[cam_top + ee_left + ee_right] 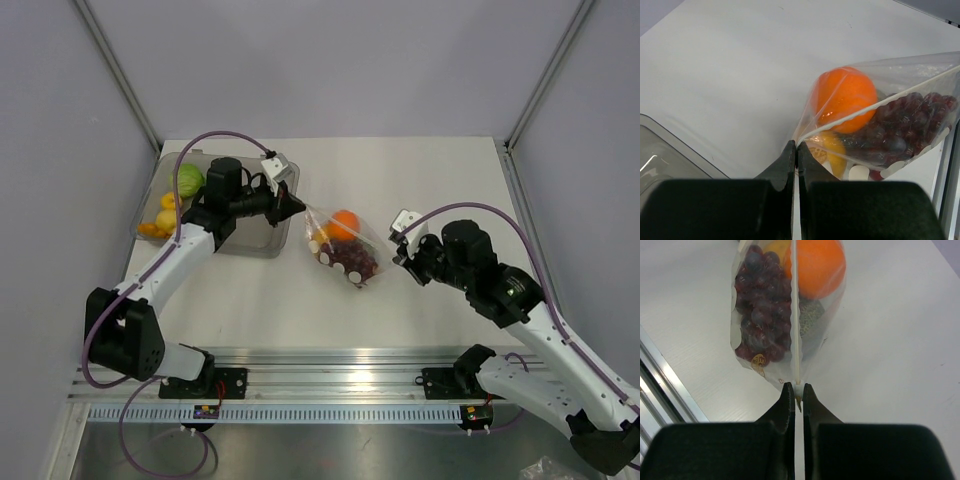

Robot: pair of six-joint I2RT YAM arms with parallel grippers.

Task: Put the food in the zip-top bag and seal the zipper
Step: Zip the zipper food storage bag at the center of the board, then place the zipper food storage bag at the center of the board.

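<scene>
The zip-top bag (342,246) hangs stretched between my two grippers over the middle of the table. Inside it are an orange (845,97), dark purple grapes (910,120) and a yellow piece (834,150). My left gripper (797,145) is shut on the bag's left corner, where the zipper (880,102) begins. My right gripper (796,386) is shut on the white end of the zipper (795,315), with the grapes (762,310) left of the strip and the orange (815,265) right of it. In the top view the left gripper (299,207) and right gripper (394,260) sit at opposite ends of the bag.
A grey translucent tray (262,250) stands at the back left under the left arm. It holds a green piece (190,180), a yellow piece (167,216) and an orange piece (150,230). An aluminium rail (330,385) runs along the table's near edge.
</scene>
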